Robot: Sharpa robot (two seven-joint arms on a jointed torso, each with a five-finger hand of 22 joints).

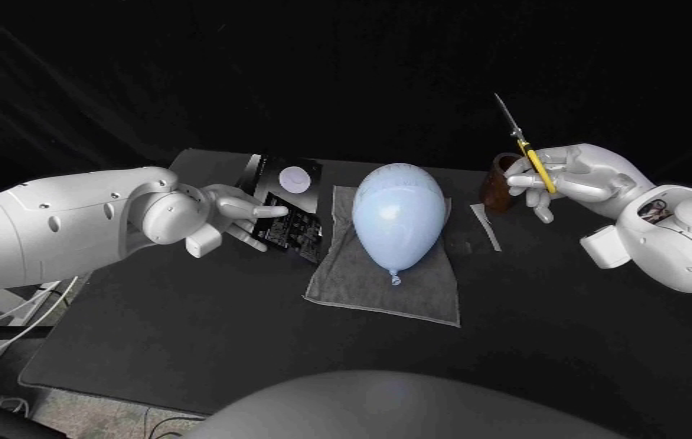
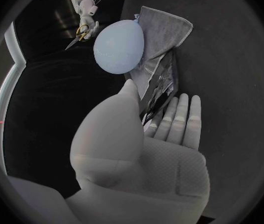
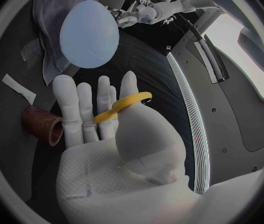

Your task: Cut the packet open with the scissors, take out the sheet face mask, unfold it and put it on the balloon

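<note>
A pale blue balloon [image 1: 398, 209] [image 2: 118, 47] [image 3: 89, 32] lies on a grey cloth [image 1: 378, 284], knot toward me. To its left my left hand [image 1: 216, 221] [image 2: 169, 129], still open, reaches for the dark, glossy packet [image 1: 284, 209] [image 2: 159, 90], tilted beside the cloth's edge. On the far right my right hand [image 1: 580, 181] [image 3: 104, 119] grips the yellow-handled scissors [image 1: 526, 149] [image 3: 123, 107] raised above the table, blades pointing up and away. Whether the blades are apart I cannot tell. The mask sheet itself is hidden.
A brown cup [image 1: 495, 185] [image 3: 42, 125] lies just left of my right hand. A thin white strip [image 1: 486, 227] [image 3: 17, 87] lies on the black table [image 1: 216, 339] between the cup and the cloth.
</note>
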